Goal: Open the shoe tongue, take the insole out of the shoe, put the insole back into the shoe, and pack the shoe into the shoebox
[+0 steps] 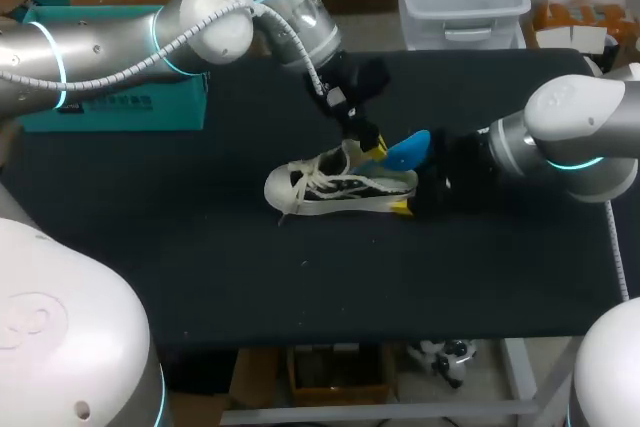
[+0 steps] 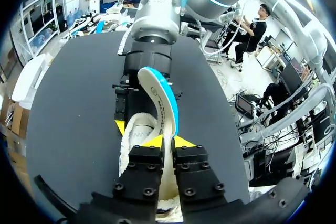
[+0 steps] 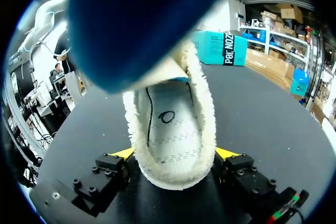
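A white shoe (image 1: 335, 187) with dark markings lies mid-table, toe to the left. My left gripper (image 1: 372, 147) hovers over its opening, shut on the insole (image 1: 405, 150), blue below and white on top. The insole's front end still dips into the shoe while its heel end curves up and away. In the left wrist view the insole (image 2: 164, 103) rises from between the closed fingers (image 2: 169, 142). My right gripper (image 1: 408, 202) clasps the heel. The fleecy collar (image 3: 168, 129) fills the space between its wide-set fingers (image 3: 173, 156). The teal shoebox (image 1: 120, 107) stands at the back left.
The insole's blue underside (image 3: 142, 24) looms over the shoe in the right wrist view. The shoebox (image 3: 220, 48) is far beyond the toe. Bare black tabletop (image 1: 300, 287) stretches in front of the shoe.
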`<control>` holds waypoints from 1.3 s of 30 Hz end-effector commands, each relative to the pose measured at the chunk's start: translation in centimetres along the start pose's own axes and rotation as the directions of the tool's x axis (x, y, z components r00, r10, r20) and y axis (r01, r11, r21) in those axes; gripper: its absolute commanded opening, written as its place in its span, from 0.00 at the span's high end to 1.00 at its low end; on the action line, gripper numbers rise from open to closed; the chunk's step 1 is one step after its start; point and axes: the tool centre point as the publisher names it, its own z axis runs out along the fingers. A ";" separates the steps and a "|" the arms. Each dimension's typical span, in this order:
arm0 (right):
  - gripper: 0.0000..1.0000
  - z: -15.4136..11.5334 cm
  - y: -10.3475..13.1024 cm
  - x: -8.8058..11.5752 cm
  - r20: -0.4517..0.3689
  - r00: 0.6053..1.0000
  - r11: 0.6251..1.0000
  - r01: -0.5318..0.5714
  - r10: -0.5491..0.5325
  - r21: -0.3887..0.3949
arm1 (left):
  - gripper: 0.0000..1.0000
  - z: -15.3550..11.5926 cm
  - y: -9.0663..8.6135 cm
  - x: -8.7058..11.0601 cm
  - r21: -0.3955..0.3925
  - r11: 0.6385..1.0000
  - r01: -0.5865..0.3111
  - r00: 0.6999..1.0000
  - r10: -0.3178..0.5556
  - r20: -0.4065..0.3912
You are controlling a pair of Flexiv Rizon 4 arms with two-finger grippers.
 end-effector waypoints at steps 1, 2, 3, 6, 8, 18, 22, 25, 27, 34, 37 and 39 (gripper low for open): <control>1.00 0.4 -0.1 0.1 0.000 1.000 1.000 0.001 -0.001 0.001 | 1.00 -1.2 -1.2 1.6 0.037 0.999 -0.023 1.000 0.024 -0.008; 1.00 0.4 -0.1 0.1 0.000 1.000 1.000 0.001 -0.001 0.001 | 1.00 -1.4 -1.5 2.0 0.046 0.999 -0.030 0.999 0.031 -0.010; 1.00 0.4 -0.1 0.1 0.000 1.000 1.000 0.001 -0.001 0.001 | 1.00 -1.6 -1.8 2.3 0.056 0.998 -0.037 0.999 0.038 -0.011; 1.00 0.4 -0.1 0.1 0.000 1.000 1.000 0.001 -0.001 0.001 | 1.00 -2.0 -2.7 2.9 0.078 0.995 -0.057 0.998 0.059 -0.021; 1.00 0.4 -0.1 0.1 0.000 1.000 1.000 0.001 -0.001 0.001 | 1.00 -2.2 -3.1 3.3 0.088 0.994 -0.066 0.997 0.069 -0.029; 1.00 0.4 -0.1 0.1 0.000 1.000 1.000 0.001 -0.001 0.001 | 1.00 -3.4 -2.9 4.2 0.103 0.991 -0.085 0.996 0.088 -0.030; 1.00 0.4 -0.1 0.1 0.000 1.000 1.000 0.001 -0.001 0.001 | 1.00 -4.2 -2.6 4.0 0.131 0.988 -0.077 0.995 0.084 -0.050; 1.00 0.4 -0.1 0.1 0.000 1.000 1.000 0.001 -0.001 0.001 | 1.00 -4.8 -2.9 4.1 0.168 0.982 -0.083 0.991 0.098 -0.087; 1.00 0.4 -0.1 0.1 0.000 1.000 1.000 0.001 -0.001 0.001 | 1.00 -5.2 -3.3 4.3 0.196 0.976 -0.090 0.986 0.115 -0.122; 1.00 0.4 -0.1 0.1 0.000 1.000 1.000 0.001 -0.001 0.001 | 1.00 -6.3 -5.8 5.4 0.285 0.950 -0.128 0.963 0.188 -0.194; 1.00 0.4 -0.1 0.1 0.000 1.000 1.000 0.001 -0.001 0.001 | 1.00 -6.8 -7.1 6.1 0.324 0.934 -0.151 0.944 0.233 -0.233; 1.00 0.4 -0.1 0.1 0.000 1.000 1.000 0.001 -0.001 0.001 | 1.00 -7.2 -7.5 6.5 0.344 0.924 -0.164 0.929 0.262 -0.261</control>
